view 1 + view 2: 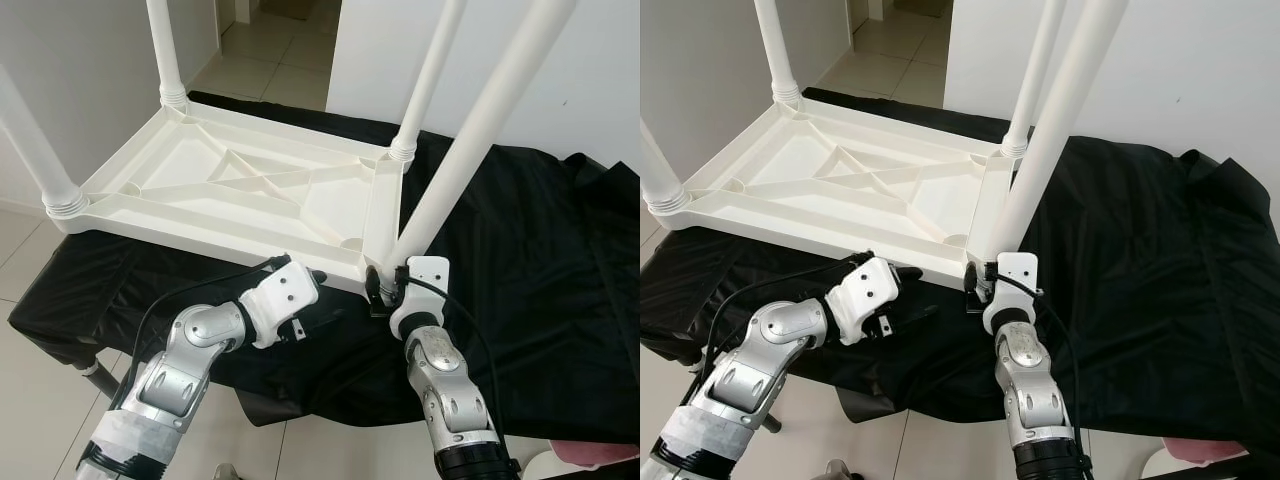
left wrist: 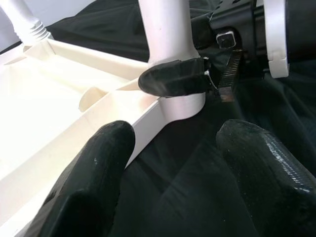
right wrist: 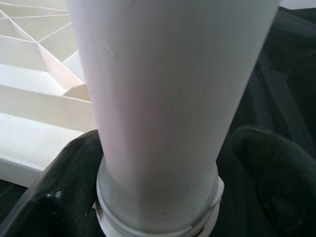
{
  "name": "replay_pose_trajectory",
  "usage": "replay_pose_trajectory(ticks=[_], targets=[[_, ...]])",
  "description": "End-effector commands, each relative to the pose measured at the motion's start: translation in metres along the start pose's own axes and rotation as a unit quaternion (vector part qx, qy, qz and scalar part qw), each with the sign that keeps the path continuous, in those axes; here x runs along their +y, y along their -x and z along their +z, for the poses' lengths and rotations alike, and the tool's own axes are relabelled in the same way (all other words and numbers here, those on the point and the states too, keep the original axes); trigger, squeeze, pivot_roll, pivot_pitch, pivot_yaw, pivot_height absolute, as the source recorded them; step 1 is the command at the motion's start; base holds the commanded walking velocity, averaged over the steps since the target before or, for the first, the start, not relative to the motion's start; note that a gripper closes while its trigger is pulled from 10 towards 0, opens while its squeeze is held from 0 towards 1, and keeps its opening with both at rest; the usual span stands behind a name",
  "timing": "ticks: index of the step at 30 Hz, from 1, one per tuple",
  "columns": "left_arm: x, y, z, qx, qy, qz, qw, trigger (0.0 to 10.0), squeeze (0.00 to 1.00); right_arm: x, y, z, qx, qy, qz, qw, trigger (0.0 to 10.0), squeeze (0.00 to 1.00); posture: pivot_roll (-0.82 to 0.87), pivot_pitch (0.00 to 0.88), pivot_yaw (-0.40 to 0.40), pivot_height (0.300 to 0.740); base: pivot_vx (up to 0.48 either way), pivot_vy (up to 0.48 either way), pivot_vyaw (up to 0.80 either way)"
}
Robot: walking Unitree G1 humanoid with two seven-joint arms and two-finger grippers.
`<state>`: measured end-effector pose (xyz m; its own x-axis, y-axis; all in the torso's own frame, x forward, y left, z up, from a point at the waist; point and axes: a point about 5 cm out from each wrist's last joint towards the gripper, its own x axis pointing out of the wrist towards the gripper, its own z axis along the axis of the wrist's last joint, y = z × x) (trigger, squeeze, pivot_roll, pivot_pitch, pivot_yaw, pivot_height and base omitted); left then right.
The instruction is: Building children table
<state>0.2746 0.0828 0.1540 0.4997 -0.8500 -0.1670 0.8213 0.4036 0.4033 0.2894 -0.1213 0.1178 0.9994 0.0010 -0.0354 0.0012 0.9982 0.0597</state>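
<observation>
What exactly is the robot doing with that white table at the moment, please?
A white plastic children's table lies upside down on a black cloth. Three legs stand in their corner sockets. The right claw is open around the base of the fourth white leg, which leans at the near corner. The left claw hovers open beside the table's near edge.

You have a black cloth [image 1: 540, 260] spread under the work, draped over a low support and hanging in folds along its near edge. Beneath it, a dark metal leg [image 1: 92, 372] shows at the left, standing on a pale tiled floor [image 1: 40, 420]. A white wall [image 1: 600, 70] runs behind on the right, and a doorway [image 1: 280, 40] opens onto more tiles beyond.
</observation>
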Motion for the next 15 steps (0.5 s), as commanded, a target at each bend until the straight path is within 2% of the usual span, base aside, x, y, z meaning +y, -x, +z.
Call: replay_pose_trajectory(ticks=[1,7,11,12,13,15], targets=[[-0.001,-0.003,-0.001,0.002,-0.006,0.01,1.0,10.0,0.0,0.001,0.002,-0.006,0.017,-0.011,0.0,1.0,10.0,1.0,0.03,0.027,-0.091,0.74,0.0,0.0,0.0],[-0.001,-0.002,0.0,0.002,-0.007,0.01,1.0,10.0,0.0,-0.013,0.005,-0.002,-0.008,0.008,0.053,0.999,10.0,1.0,0.03,0.023,-0.09,0.74,0.0,0.0,0.0],[-0.001,-0.002,-0.001,0.003,-0.007,0.011,1.0,10.0,0.0,-0.017,0.006,-0.001,-0.013,0.013,0.065,0.998,10.0,1.0,0.03,0.023,-0.09,0.74,0.0,0.0,0.0],[-0.001,-0.002,-0.001,0.003,-0.007,0.012,1.0,10.0,0.0,-0.018,0.007,-0.001,-0.017,0.012,0.072,0.997,10.0,0.38,0.02,0.023,-0.088,0.74,0.0,0.0,0.0],[-0.001,-0.001,-0.001,0.003,-0.006,0.012,1.0,10.0,0.0,-0.019,0.008,0.002,-0.027,0.014,0.097,0.995,10.0,0.0,0.02,0.025,-0.085,0.74,0.0,0.0,0.0],[-0.001,-0.001,-0.001,0.002,-0.006,0.011,1.0,10.0,0.0,-0.025,0.007,0.007,-0.048,0.012,0.15,0.987,10.0,0.0,0.02,0.025,-0.082,0.74,0.0,0.0,0.0]])
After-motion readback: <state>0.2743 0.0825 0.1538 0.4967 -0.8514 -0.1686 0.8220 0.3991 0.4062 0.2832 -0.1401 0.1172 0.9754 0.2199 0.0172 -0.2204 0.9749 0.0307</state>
